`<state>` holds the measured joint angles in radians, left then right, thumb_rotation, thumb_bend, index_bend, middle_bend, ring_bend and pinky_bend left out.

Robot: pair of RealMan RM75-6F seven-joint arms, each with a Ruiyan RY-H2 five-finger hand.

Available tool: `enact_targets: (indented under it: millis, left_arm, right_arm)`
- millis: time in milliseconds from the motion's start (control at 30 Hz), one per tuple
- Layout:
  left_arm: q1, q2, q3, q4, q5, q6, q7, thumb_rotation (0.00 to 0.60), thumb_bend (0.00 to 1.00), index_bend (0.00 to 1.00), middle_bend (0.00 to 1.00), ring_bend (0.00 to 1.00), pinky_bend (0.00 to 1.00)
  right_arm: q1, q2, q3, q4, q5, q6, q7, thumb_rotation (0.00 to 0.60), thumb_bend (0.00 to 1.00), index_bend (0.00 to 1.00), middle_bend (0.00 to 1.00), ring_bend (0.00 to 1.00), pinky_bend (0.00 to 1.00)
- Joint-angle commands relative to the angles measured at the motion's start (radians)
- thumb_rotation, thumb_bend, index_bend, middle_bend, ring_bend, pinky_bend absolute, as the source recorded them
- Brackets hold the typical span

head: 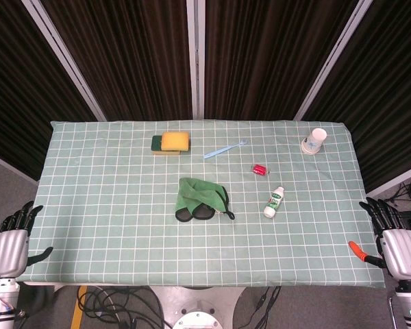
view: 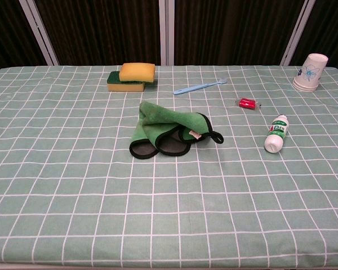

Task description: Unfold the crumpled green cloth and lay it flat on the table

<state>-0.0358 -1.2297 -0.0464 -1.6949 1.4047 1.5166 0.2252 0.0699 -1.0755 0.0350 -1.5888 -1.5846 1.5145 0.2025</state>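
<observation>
Nearest, the left hand (head: 7, 250) and right hand (head: 395, 247) hover near the table's (head: 89, 226) front corners, fingers spread and holding nothing. Mid-table lies the crumpled green cloth (head: 202, 199), folded over itself. Right of it sits a white bottle (head: 274, 202), and beyond it a sponge (head: 170, 143)

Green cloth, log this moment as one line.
green cloth: crumpled, mid-table, untouched | left hand: open, table edge | right hand: open, table edge | unfolding: not begun
</observation>
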Motion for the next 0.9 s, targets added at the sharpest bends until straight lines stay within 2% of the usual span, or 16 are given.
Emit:
enact_targets:
  millis: [33,333,533,733,900]
  left_arm:
    - [-0.002,0.0,-0.001,0.001,-0.005,-0.005,0.0,0.6,0.04,0.2,0.18,0.17,0.2]
    - [-0.001,0.002,-0.004,-0.007,0.002,0.002,-0.005,0.6,0.04,0.2,0.18,0.17,0.2]
    - [0.001,0.006,-0.004,-0.012,0.002,0.003,-0.012,0.6,0.04,0.2,0.18,0.17,0.2]
    - [0.003,0.005,-0.001,-0.004,0.001,-0.001,-0.022,0.6,0.04,0.2,0.18,0.17,0.2]
    - [0.0,0.004,-0.006,-0.007,-0.001,-0.002,-0.022,0.6,0.04,0.2,0.18,0.17,0.2]
  right_arm:
    - [0.001,-0.001,0.0,0.0,0.001,-0.002,0.0,0.579,0.13,0.13,0.07,0.03,0.09]
    - [0.006,0.004,0.0,0.002,-0.004,-0.005,0.003,0.581,0.13,0.14,0.07,0.03,0.09]
    - [0.036,-0.004,0.01,0.005,-0.006,-0.04,-0.028,0.595,0.13,0.19,0.08,0.03,0.09]
    - [0.125,-0.047,0.032,0.007,-0.016,-0.145,-0.075,0.6,0.13,0.24,0.1,0.04,0.09]
    - [0.232,-0.124,0.059,0.024,-0.013,-0.269,-0.131,0.599,0.13,0.25,0.1,0.05,0.09]
